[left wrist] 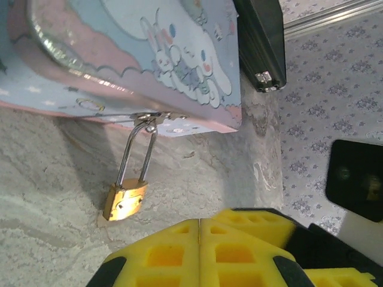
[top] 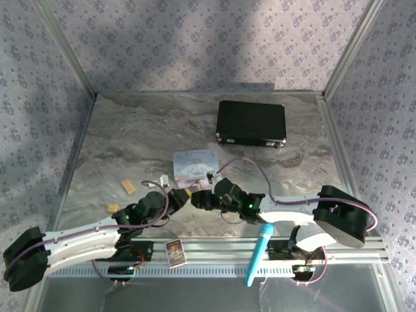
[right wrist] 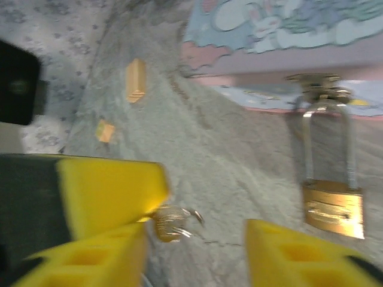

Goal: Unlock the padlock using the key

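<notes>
The padlock (left wrist: 124,202) lies flat on the table just ahead of the left claw (left wrist: 199,224) and a little to its left. Its brass body points toward the claw, and its thin shackle is hooked through the clasp of a pastel cartoon tin (left wrist: 149,48) beyond. The left claw's yellow pads are pressed together. Seen from the right wrist, the small silvery key (right wrist: 170,222) sticks out at their tip, pinched there. The right claw (right wrist: 200,239) stands open beside it, holding nothing, with the padlock ahead of its right finger. Two tan wooden blocks (right wrist: 136,79) sit farther out to that claw's left. A shut black case (top: 251,122) rests well beyond the tin. Behind both claws, by the arm bases, lie a blue stick (top: 259,253) and a small card (top: 175,252). The table (top: 130,130) is grey and marbled, and the walls (top: 195,39) around it are papered in a pale floral pattern.
</notes>
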Controlling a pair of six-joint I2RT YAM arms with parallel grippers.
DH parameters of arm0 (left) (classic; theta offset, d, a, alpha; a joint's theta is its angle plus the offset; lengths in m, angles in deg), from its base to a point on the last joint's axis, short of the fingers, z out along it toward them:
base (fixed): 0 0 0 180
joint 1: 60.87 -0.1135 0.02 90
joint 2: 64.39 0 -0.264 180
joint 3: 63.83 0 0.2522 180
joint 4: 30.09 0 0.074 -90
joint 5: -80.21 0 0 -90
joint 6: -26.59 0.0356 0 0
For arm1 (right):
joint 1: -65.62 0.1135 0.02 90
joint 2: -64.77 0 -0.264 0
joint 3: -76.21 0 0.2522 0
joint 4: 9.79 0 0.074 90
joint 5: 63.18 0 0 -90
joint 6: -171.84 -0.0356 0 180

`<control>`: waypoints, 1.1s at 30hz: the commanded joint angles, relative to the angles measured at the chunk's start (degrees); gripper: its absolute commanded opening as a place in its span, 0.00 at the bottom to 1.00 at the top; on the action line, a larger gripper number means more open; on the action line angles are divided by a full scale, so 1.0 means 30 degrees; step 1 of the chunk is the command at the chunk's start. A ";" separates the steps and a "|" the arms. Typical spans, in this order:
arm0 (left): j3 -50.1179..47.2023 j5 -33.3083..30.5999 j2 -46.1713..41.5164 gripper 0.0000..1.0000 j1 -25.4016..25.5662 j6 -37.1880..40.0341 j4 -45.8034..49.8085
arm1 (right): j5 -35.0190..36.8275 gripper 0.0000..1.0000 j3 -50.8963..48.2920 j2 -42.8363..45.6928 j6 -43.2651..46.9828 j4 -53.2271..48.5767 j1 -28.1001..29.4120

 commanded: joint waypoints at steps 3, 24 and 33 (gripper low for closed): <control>0.2774 0.3546 -0.0495 0.00 -0.1519 0.4998 0.1827 | -0.1293 0.78 -0.0001 0.3644 0.3146 -0.2214 -0.1105; 0.6928 1.4451 0.0224 0.00 -0.4516 1.0459 0.0796 | -1.1418 0.49 -0.1155 0.7491 0.6118 0.2780 -0.5213; 0.7190 1.3472 0.0566 0.00 -0.3701 1.0695 0.0684 | -1.1941 0.33 -0.1145 0.6641 0.5905 0.3704 -0.4870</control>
